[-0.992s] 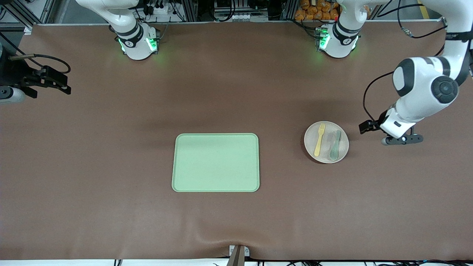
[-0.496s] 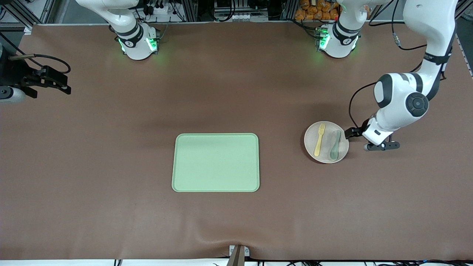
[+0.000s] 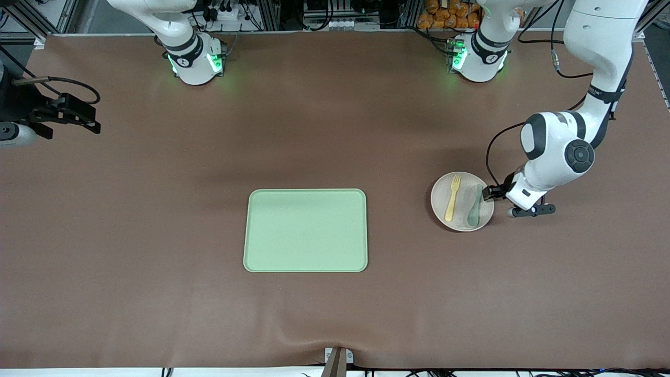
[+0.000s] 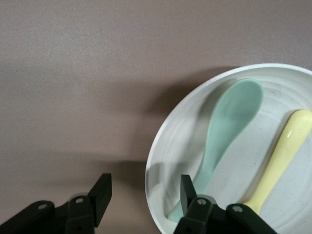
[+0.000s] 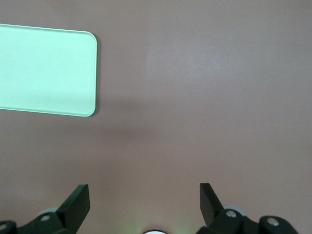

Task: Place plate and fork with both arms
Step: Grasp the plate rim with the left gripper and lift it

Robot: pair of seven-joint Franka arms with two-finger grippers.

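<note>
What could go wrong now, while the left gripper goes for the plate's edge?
1. The left gripper straddles the plate rim right beside the spoon; one of its fingers might pinch or push the spoon.
2. The fork and spoon lie loose on the plate; a tilted lift may slide them off.

The front camera looks down steeply from high across the surface (image 3: pixel 157 293), facing both arm bases and taking in its whole spread. The left wrist camera sits close above the left gripper (image 4: pixel 144 195), looking down past its fingers at the plate (image 4: pixel 165 161) rim; both views share it. The right wrist camera looks down from higher past the right gripper (image 5: pixel 145 202), sharing the green tray (image 5: pixel 46 68).
</note>
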